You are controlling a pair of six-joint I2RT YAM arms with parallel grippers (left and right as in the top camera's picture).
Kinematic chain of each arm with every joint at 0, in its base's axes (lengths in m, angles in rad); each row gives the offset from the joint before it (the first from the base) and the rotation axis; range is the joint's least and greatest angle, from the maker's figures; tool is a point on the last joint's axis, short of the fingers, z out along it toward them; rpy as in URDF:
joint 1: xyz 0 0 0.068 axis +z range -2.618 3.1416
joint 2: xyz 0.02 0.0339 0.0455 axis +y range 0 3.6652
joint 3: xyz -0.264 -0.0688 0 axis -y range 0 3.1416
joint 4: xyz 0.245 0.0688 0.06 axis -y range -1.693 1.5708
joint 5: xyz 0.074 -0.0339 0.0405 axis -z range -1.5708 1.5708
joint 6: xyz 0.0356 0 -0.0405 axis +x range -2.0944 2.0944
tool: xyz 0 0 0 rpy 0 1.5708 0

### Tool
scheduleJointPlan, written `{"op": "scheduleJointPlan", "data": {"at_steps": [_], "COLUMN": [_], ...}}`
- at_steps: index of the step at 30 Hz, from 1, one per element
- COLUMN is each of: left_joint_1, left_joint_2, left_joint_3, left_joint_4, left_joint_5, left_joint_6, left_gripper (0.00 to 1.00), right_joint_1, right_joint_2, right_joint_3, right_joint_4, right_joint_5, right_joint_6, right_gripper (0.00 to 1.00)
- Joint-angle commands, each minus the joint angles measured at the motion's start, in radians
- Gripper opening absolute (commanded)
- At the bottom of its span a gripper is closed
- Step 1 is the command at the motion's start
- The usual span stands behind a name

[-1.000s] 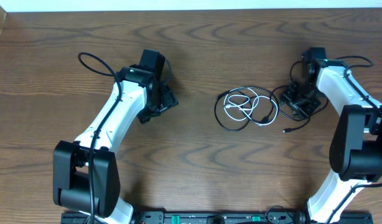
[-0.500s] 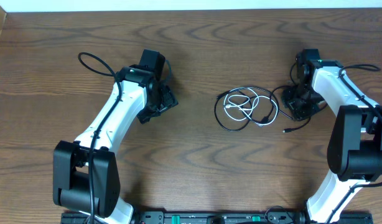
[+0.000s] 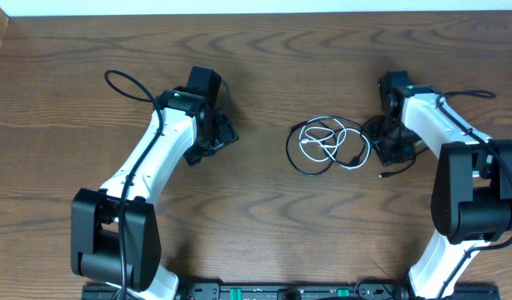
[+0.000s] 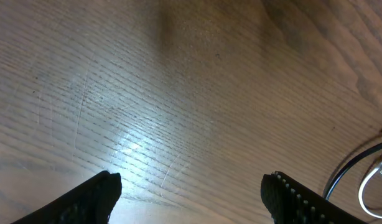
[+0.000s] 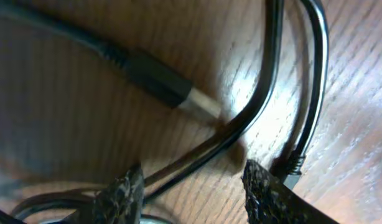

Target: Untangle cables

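We see a dark brown wood-grain tabletop (image 3: pixel 264 67) filling nearly the whole overhead view. A pale white strip (image 3: pixel 239 7) runs along its far edge; we cannot tell whether it is wall or floor. Bright glare sits on the grain in both wrist views.

The right claw (image 3: pixel 394 148) is low over the wood, its 2 ridged fingers apart and clamping nothing. A thin black cord (image 5: pixel 267 68) runs across the wood between them, and a black plug with a metal tip (image 5: pixel 157 78) lies just ahead of the fingertips. Beside this claw, toward the left arm, lies the tangle: a thin white cord (image 3: pixel 323 143) looped inside a black cord loop (image 3: pixel 291 154).

The left claw (image 4: pixel 191 199) is spread wide above the wood, well apart from the tangle, whose edge shows at the far right of its own view.
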Motion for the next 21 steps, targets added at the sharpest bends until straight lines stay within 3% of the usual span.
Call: {"op": "scheduleJointPlan", "data": {"at_steps": [1, 6, 7, 10, 13, 21], "left_joint_1": [0.0, 0.0, 0.0, 0.0, 0.0, 0.0], "left_joint_2": [0.008, 0.008, 0.008, 0.008, 0.008, 0.008], "left_joint_3": [-0.004, -0.004, -0.004, -0.004, -0.004, -0.004], "left_joint_4": [-0.002, -0.002, -0.002, -0.002, -0.002, -0.002], "left_joint_5": [-0.016, -0.016, -0.016, -0.016, -0.016, -0.016], "left_joint_6": [-0.001, -0.001, -0.001, -0.001, -0.001, -0.001], "left_gripper": [0.78, 0.78, 0.78, 0.78, 0.78, 0.78], "right_joint_1": [-0.007, -0.027, -0.027, -0.039, -0.08, -0.175], "right_joint_2": [0.008, 0.008, 0.008, 0.005, -0.01, -0.24], "right_joint_3": [-0.073, -0.085, -0.085, -0.077, -0.023, 0.326], "right_joint_4": [0.058, 0.084, 0.086, 0.081, 0.012, -0.171], "right_joint_5": [0.029, 0.014, 0.014, 0.014, 0.03, 0.04], "right_joint_6": [0.064, 0.024, 0.016, -0.076, -0.13, -0.581], "right_gripper": [0.49, 0.45, 0.38, 0.02, 0.01, 0.01]}}
